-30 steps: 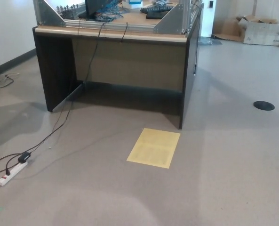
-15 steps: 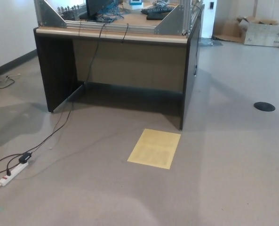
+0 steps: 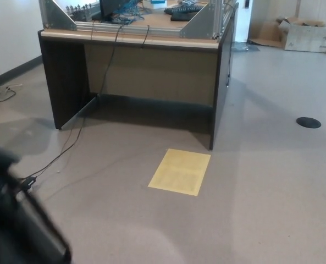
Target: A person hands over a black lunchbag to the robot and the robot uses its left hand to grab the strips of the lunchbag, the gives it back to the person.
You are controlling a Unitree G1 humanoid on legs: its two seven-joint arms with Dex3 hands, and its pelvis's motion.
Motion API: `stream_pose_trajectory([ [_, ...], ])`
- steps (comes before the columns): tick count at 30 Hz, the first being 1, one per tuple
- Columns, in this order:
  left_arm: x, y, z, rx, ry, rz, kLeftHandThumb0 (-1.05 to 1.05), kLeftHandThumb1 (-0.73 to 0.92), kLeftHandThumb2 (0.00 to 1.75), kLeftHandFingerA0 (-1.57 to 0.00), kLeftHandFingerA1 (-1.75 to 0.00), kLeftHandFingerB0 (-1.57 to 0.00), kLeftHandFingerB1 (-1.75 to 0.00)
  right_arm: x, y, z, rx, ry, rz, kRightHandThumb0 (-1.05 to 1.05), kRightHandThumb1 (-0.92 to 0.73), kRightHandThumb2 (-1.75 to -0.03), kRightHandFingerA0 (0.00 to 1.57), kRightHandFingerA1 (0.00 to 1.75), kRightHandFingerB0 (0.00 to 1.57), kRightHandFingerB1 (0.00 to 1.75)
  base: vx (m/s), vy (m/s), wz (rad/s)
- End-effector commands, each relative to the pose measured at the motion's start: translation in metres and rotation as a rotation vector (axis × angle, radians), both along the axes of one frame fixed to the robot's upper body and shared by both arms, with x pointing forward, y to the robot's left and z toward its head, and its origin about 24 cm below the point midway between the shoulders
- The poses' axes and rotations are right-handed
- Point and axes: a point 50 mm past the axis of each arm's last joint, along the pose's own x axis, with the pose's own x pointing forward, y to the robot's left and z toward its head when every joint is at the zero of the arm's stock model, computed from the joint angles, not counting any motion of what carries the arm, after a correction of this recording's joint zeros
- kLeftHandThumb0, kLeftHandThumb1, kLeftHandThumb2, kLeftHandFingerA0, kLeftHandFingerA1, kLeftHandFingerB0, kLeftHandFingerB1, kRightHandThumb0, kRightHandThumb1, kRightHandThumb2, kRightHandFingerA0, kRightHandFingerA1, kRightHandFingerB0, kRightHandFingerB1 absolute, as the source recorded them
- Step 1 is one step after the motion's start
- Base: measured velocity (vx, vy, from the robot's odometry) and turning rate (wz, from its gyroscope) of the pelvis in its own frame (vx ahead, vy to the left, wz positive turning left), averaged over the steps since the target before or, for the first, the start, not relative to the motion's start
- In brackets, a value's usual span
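A blurred black lunchbag (image 3: 17,220) filled the corner at about 8 o'clock, close to the camera. Only the left robot hand showed, blurred, holding the lunchbag. A yellow sheet (image 3: 180,171) lay on the floor at centre, the desk (image 3: 152,71) at 12 o'clock.

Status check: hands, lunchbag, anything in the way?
Only the left hand in view. Blurred black shape, likely the lunchbag, low left. Nothing seen in the way.
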Motion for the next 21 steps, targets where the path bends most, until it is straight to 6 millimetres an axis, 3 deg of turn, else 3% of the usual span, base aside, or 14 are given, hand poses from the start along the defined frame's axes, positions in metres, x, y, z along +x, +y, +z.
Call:
stream_pose_trajectory([
  [1,0.022,-0.034,0.048,0.041,-0.057,-0.063,-0.19,0.78,0.65,-1.03,-1.36,-0.84,-1.13,0.000,-0.001,0.000,-0.002,-0.003,-0.013,-0.41,-0.68,-0.60,0.68,0.48,0.40,0.33,0.00,0.000,0.00],
  [2,0.027,-0.057,0.059,0.099,-0.076,-0.073,-0.19,0.80,0.64,-0.97,-1.48,-0.82,-1.16,-0.002,0.000,-0.002,0.000,0.000,-0.014,-0.42,-0.68,-0.60,0.69,0.50,0.41,0.34,0.00,0.000,0.00],
  [4,0.032,-0.081,0.070,0.142,-0.086,-0.086,-0.14,0.74,0.68,-0.97,-1.54,-0.82,-1.19,-0.004,0.001,-0.005,0.002,0.008,-0.013,-0.43,-0.68,-0.60,0.68,0.50,0.41,0.34,0.00,0.000,0.00],
  [6,0.040,-0.107,0.079,0.166,-0.079,-0.142,-0.08,0.74,0.69,-0.83,-1.71,-0.73,-1.40,-0.005,0.000,-0.005,0.010,0.014,-0.015,-0.43,-0.68,-0.60,0.69,0.50,0.42,0.34,0.00,0.000,0.00],
  [7,0.046,-0.128,0.087,0.198,-0.084,-0.180,-0.08,0.74,0.69,-0.83,-1.71,-0.73,-1.40,-0.003,0.000,-0.004,0.023,0.016,-0.021,-0.43,-0.68,-0.60,0.69,0.50,0.42,0.34,0.00,0.000,0.00],
  [10,0.053,-0.145,0.095,0.241,-0.085,-0.158,-0.04,0.72,0.75,-0.78,-1.75,-0.71,-1.43,-0.001,0.002,-0.003,0.012,0.013,-0.012,-0.44,-0.68,-0.60,0.68,0.49,0.41,0.34,0.00,0.000,0.00],
  [11,0.055,-0.151,0.097,0.254,-0.081,-0.159,0.00,0.73,0.69,-0.78,-1.72,-0.62,-1.52,-0.002,0.001,-0.003,0.005,0.012,-0.009,-0.43,-0.68,-0.60,0.70,0.49,0.41,0.34,0.00,0.000,0.00],
  [12,0.060,-0.163,0.102,0.272,-0.076,-0.160,-0.04,0.62,0.86,-1.16,-1.47,-0.82,-1.28,-0.003,-0.001,-0.003,-0.008,0.012,-0.001,-0.43,-0.68,-0.60,0.71,0.50,0.41,0.34,0.00,0.000,0.00],
  [15,0.066,-0.174,0.115,0.304,-0.084,-0.133,-0.07,0.61,0.86,-1.17,-1.45,-0.79,-1.24,-0.001,-0.002,-0.001,-0.001,0.009,0.010,-0.44,-0.68,-0.60,0.72,0.51,0.41,0.34,0.00,0.000,0.00],
  [16,0.069,-0.175,0.122,0.322,-0.088,-0.102,-0.11,0.55,0.84,-1.15,-1.42,-0.80,-1.23,0.001,0.000,0.000,0.009,0.013,0.013,-0.44,-0.68,-0.60,0.72,0.51,0.41,0.34,0.00,0.000,0.00],
  [17,0.071,-0.176,0.128,0.321,-0.088,-0.089,-0.01,0.75,0.62,-0.79,-1.67,-0.61,-1.48,0.003,0.002,0.000,0.006,0.013,0.017,-0.43,-0.68,-0.60,0.73,0.51,0.41,0.34,0.00,0.000,0.00],
  [19,0.074,-0.180,0.137,0.306,-0.095,-0.064,-0.09,0.73,0.60,-0.80,-1.72,-0.64,-1.48,0.005,0.004,0.001,0.004,0.015,0.026,-0.40,-0.69,-0.60,0.74,0.51,0.41,0.34,0.00,0.000,0.00],
  [20,0.075,-0.183,0.143,0.295,-0.096,-0.057,-0.13,0.57,0.84,-1.16,-1.44,-0.80,-1.24,0.006,0.007,0.000,0.005,0.017,0.033,-0.40,-0.69,-0.60,0.73,0.51,0.41,0.34,0.00,0.000,0.00],
  [21,0.075,-0.183,0.145,0.292,-0.096,-0.057,-0.13,0.57,0.84,-1.16,-1.44,-0.80,-1.24,0.006,0.008,0.000,0.005,0.018,0.035,-0.40,-0.69,-0.60,0.73,0.51,0.41,0.34,0.00,0.000,0.00],
])
